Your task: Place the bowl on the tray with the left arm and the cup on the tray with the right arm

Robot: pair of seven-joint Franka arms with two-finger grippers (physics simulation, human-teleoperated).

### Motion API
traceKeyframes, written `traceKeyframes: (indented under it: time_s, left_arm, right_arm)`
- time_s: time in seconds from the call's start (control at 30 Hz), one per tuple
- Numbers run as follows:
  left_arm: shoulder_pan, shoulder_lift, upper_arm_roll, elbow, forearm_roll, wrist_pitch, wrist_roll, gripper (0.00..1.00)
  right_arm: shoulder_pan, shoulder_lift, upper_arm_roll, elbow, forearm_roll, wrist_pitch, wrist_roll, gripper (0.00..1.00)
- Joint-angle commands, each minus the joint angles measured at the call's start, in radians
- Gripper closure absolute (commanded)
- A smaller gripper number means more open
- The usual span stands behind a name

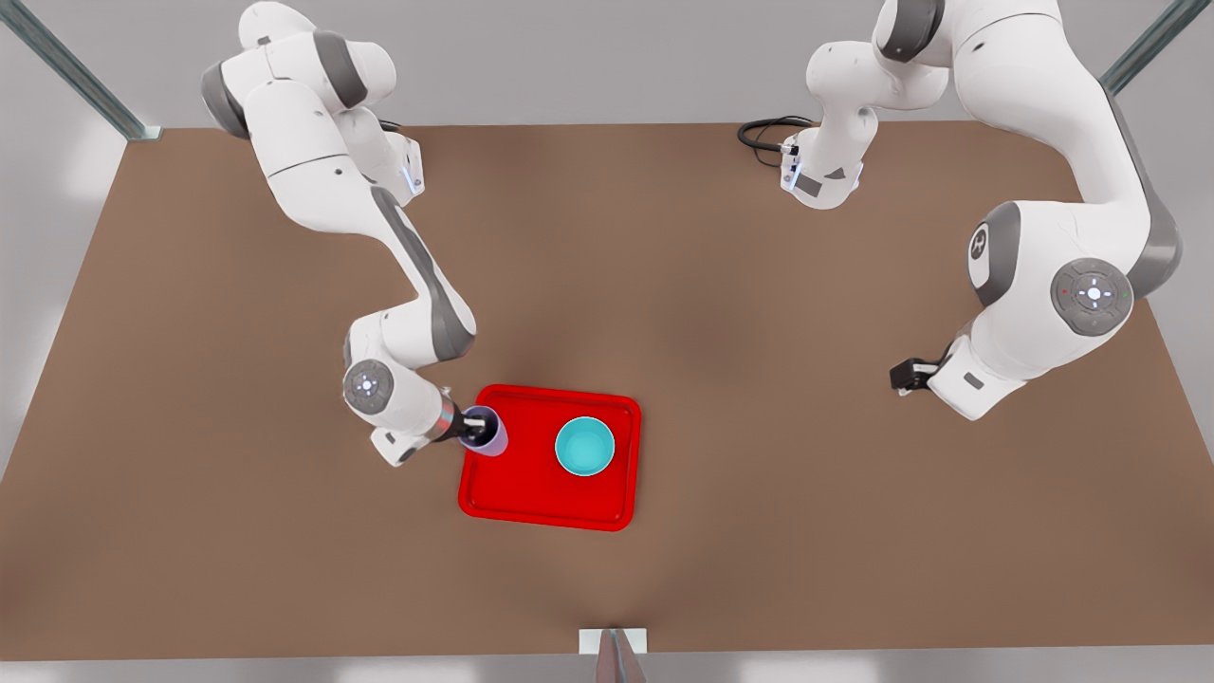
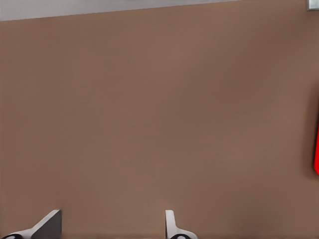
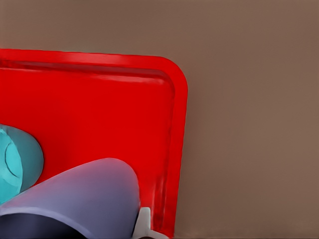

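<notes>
one cup (image 3: pixel 79 199) — right gripper (image 1: pixel 477 426) clamped on it; one bowl (image 1: pixel 584 446) on tray (image 1: pixel 531 493); left gripper (image 2: pixel 107 226) spread.

A plain brown table (image 1: pixel 664 285) stands against pale grey surroundings with metal posts (image 1: pixel 76 71).

Brown table (image 1: pixel 721 313), matte, plain. Red tray (image 1: pixel 541 498) flat on it, near the front edge, toward the front view's left of centre. Black cable (image 1: pixel 763 133) coiled at the far edge.
</notes>
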Motion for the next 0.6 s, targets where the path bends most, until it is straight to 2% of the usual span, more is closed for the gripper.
traceKeyframes:
  time_s: [0.0,0.23,0.37,0.4,0.53,0.57]
  left_arm:
    - [0.000,0.000,0.000,0.000,0.000,0.000,0.000,0.00]
    - [0.000,0.009,0.000,-0.003,0.002,0.000,-0.003,0.00]
    - [0.002,0.009,0.000,-0.005,0.002,0.000,-0.003,0.00]
    - [0.002,0.009,0.000,-0.005,0.002,0.000,-0.003,0.00]
    - [0.000,0.009,0.000,-0.005,0.002,0.000,-0.003,0.00]
    - [0.000,0.008,0.000,-0.005,0.002,0.000,-0.003,0.00]
  right_arm:
    - [0.011,0.015,0.000,0.015,-0.006,0.000,0.016,0.79]
    - [0.101,0.096,-0.012,0.044,-0.015,0.016,0.087,0.79]
    - [0.101,0.102,-0.029,0.041,-0.017,0.017,0.082,0.72]
    - [0.101,0.104,-0.037,0.043,-0.015,0.017,0.081,0.70]
    - [0.101,0.105,-0.041,0.049,-0.011,0.017,0.087,0.47]
    - [0.101,0.105,-0.041,0.049,-0.012,0.017,0.088,0.44]
